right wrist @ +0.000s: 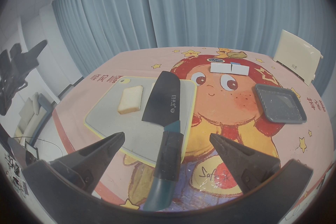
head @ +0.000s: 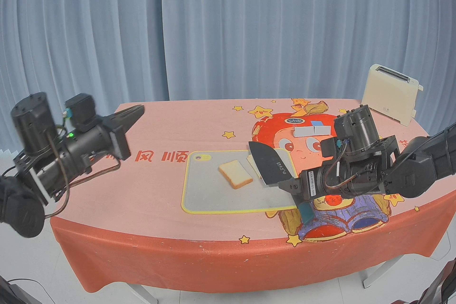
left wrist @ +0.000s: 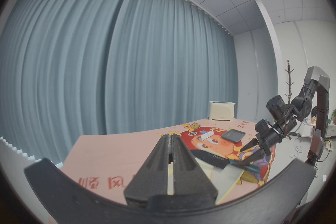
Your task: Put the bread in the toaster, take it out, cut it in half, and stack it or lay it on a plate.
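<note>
Right gripper (right wrist: 166, 136): jaws spread wide and holding nothing, one finger on either side of the handle (right wrist: 168, 158) of the knife (right wrist: 162, 98) without touching it. The knife lies flat, its blade on the cutting board (right wrist: 115, 123) and its handle projecting past the board's near right corner.

Bread (right wrist: 131, 98): one small piece lies on the board just beside the blade, on the side toward the robot's left. In the head view a pale strip (head: 251, 161) shows at the blade's edge. It may be a second piece partly under the blade, though too little shows to be sure.

Step in hand (a judgement): handling the knife at the board.
- If the handle is to be taken, the jaws should close square on the middle of the dark grip, clear of the blade.
- The lift should then go straight up, so the blade does not drag whatever lies beneath it.
- The empty plate (right wrist: 280, 107) sits well apart, on the robot's right near the toaster (right wrist: 297, 56), so any carry will cross open tablecloth.

Right arm: it enters low from the robot's right, with the wrist roughly level and the gripper pointing leftward across the board's corner.

Left arm: it is held raised off the table's left edge. Left gripper (left wrist: 171, 137): fingers pressed together on nothing, pointing toward the table and well apart from board and bread.
</note>
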